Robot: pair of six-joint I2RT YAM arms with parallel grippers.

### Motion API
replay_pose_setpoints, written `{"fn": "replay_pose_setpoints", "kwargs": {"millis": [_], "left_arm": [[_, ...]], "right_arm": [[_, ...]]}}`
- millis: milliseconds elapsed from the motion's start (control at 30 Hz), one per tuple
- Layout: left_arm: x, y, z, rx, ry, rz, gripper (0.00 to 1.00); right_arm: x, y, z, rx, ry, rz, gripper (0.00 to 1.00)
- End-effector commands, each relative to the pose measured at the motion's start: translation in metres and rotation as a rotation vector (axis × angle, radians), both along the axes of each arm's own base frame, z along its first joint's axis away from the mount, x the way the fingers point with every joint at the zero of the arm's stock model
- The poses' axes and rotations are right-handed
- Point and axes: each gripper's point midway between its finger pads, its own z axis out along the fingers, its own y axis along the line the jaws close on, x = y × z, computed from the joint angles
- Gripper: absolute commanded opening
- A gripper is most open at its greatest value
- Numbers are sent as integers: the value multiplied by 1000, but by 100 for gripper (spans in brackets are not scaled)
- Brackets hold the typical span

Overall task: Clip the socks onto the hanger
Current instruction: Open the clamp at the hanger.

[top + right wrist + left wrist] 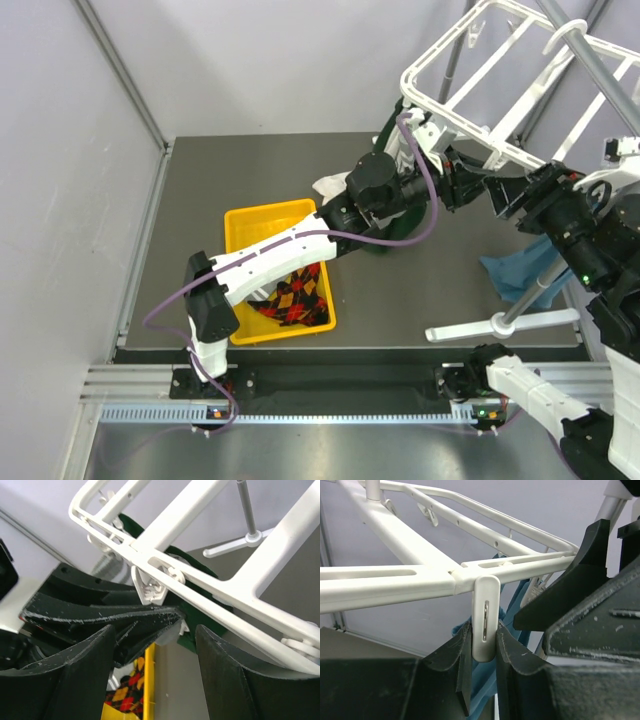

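Two black hands met under the middle of the near edge of the white hanger (pixel 395 582), which hung tilted above the counter (pixel 420 290) toward its 1 o'clock region. The left hand (pixel 484 642) was clamped on one dangling white clip (pixel 484 615), a finger pressed against each side of the clip's lower end, just under the joint where the frame's bars met. The right hand (pixel 155 640) had its fingers (pixel 75 675) well apart and held nothing; it faced the left hand's fingertips, which pointed toward its gap. A dark green cloth (pixel 200 627) showed behind the near left corner of the frame. The argyle socks (pixel 295 295), red, black and yellow, lay bunched in a yellow bin (pixel 260 210) toward 8 o'clock of the counter's middle, partly under the left arm and apart from the hanger. What looked like a pale sock (pixel 330 185) lay on the counter just beyond the bin's 1 o'clock corner, half hidden by the same arm. A blue cloth (pixel 510 270) hung near the grey stand pole (pixel 525 300) toward 4 o'clock, below the right hand.
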Motion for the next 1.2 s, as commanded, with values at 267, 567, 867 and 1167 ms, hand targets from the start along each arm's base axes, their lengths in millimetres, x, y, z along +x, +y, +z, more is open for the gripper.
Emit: {"fn": "replay_pose_setpoints", "kwargs": {"millis": [267,567,867,1167], "left_arm": [[-35,22,62,-168,-99,-128,0],[-33,22,58,-163,-94,-119,0],[-30,20,54,-159,-77,-110,0],[-29,20,52,-166,-67,-111,0]], "right_arm": [[19,-12,30,165,-102,-129,61],[32,-14,27,209,-118,-168,55],[40,-14,38,186,-161,-175,49],[45,-14,29,144,-151,-175,27]]}}
